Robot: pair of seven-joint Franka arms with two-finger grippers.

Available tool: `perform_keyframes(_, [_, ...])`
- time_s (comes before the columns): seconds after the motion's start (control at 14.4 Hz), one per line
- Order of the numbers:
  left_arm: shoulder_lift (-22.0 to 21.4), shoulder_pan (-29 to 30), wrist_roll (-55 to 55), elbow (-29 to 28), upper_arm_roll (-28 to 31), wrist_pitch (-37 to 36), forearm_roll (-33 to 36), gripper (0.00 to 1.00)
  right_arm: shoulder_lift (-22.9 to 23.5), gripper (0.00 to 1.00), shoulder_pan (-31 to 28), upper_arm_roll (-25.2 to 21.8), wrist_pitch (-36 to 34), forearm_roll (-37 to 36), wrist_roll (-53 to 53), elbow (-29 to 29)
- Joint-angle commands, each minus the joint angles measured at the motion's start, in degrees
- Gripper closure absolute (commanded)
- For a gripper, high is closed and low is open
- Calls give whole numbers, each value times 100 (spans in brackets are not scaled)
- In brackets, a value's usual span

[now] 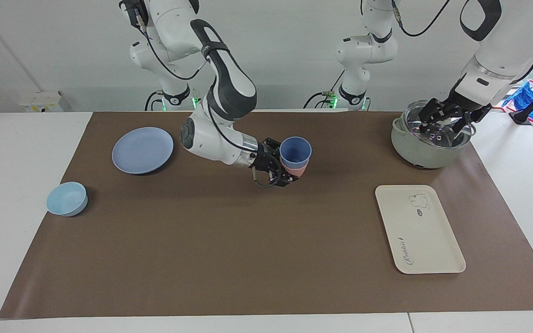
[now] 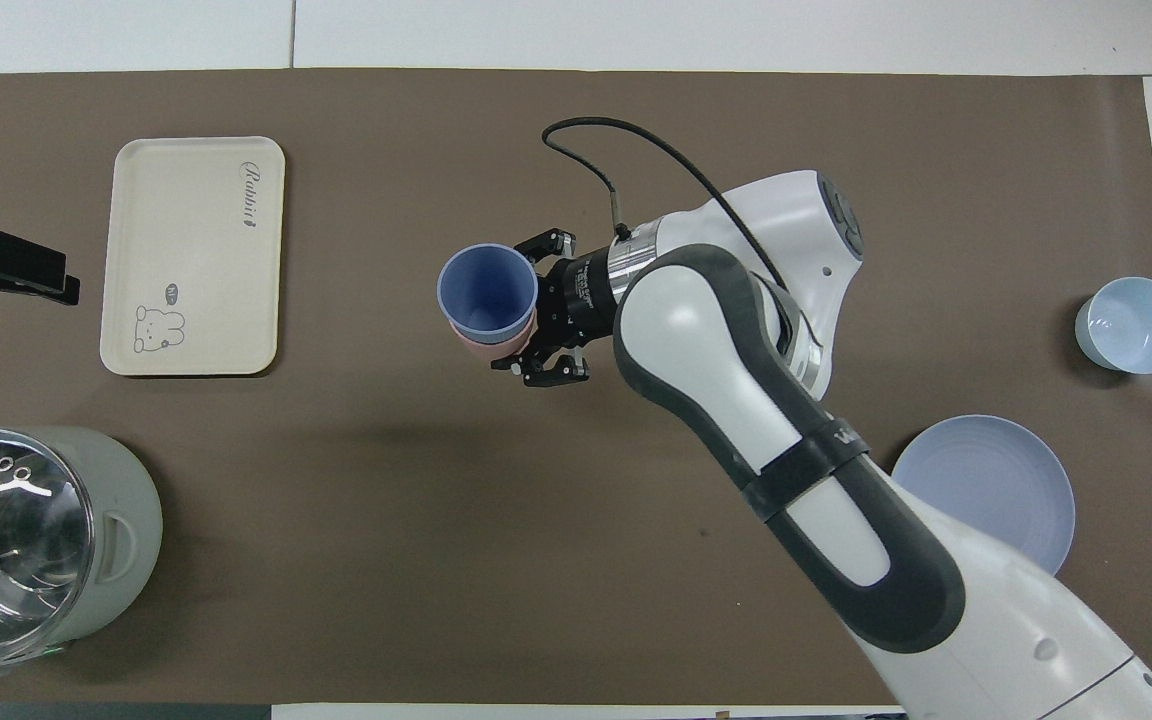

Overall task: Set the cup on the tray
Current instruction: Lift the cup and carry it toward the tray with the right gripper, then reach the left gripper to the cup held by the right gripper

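right gripper [image 1: 289,169] — at cup [image 1: 295,151] (nested in pink cup [image 1: 297,170]) | tray [image 1: 428,240] bare

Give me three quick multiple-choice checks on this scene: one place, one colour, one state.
1. Where is the tray?
A. beside the plate
B. at the left arm's end, farther from the robots than the pot
C. under the bowl

2. What colour is the cup that the cup sits in?
A. pink
B. green
C. white

3. What lies on the tray?
A. the cup
B. the bowl
C. nothing

Answers:
1 B: the tray lies by the pot, with the left gripper high up near the tray.
2 A: the cup is nested in a pink cup, with the right gripper at the stack.
3 C: its surface is bare.
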Motion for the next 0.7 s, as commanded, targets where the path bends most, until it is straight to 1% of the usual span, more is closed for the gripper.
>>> perform_keyframes(0.0, [-222,-358,-803,-320,-70,36,-66,0,-199,100,370,-32,558,139,318,-276])
perform_keyframes(0.07, [-222,-648,-1373,-320,-79,115,-66,0,-199,100,502,-32,725,139,433,-276])
perform_keyframes(0.14, [-222,-868,-1901,-372,-88,350,-66,0,-199,100,590,-32,866,139,521,-276])
perform_keyframes(0.21, [-318,-1132,-2402,-617,-97,753,-74,0,-199,100,652,-32,937,139,574,-276])
perform_keyframes(0.35, [-555,-1510,-3246,-1284,-97,1562,-161,0,-190,100,740,-32,1051,139,583,-276])
perform_keyframes(0.42, [-574,-1677,-3686,-1487,-97,1827,-241,0,-190,100,758,-32,1130,139,592,-276])
perform_keyframes(0.49, [-574,-1801,-4030,-1567,-97,2021,-267,0,-190,100,758,-32,1148,139,592,-276])
perform_keyframes(0.63, [-574,-1969,-4296,-1586,-97,2102,-320,0,-190,100,758,-32,1148,139,583,-276])
